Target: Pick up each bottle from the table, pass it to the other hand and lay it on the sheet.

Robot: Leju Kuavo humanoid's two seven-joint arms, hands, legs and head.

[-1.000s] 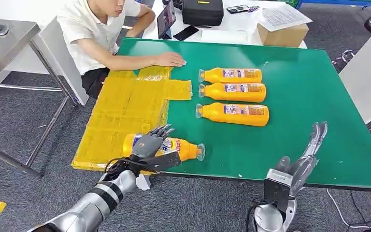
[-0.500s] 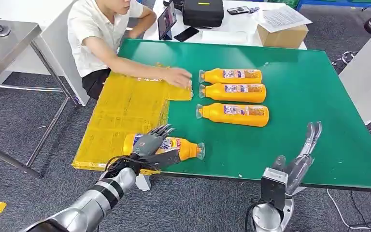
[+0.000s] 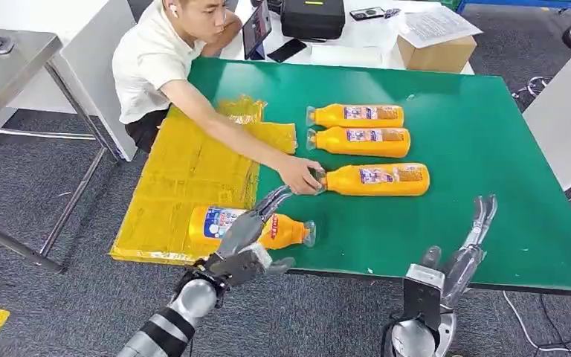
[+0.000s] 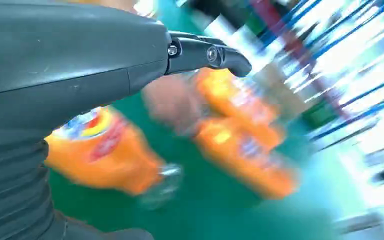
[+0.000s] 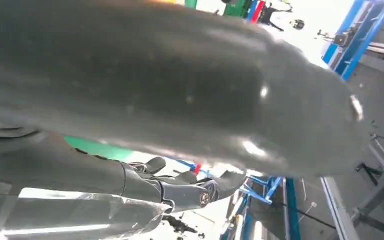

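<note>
Orange juice bottle (image 3: 256,226) lying half across yellow sheet's (image 3: 186,175) right edge, neck out on green table (image 3: 476,141). Left hand (image 3: 247,238) hovering above, fingers spread, grasping nothing; right hand (image 3: 467,249) likewise released. Risk: rolling off edge; colliding with person's hand (image 3: 301,177) nearby.

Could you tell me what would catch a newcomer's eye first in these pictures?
Most striking are the orange bottles on the green table: two side by side at the far end and a third bottle whose neck a person's hand grips. Nearer, the left hand hangs with spread fingers over the near bottle, which lies partly on the yellow sheet.
</note>
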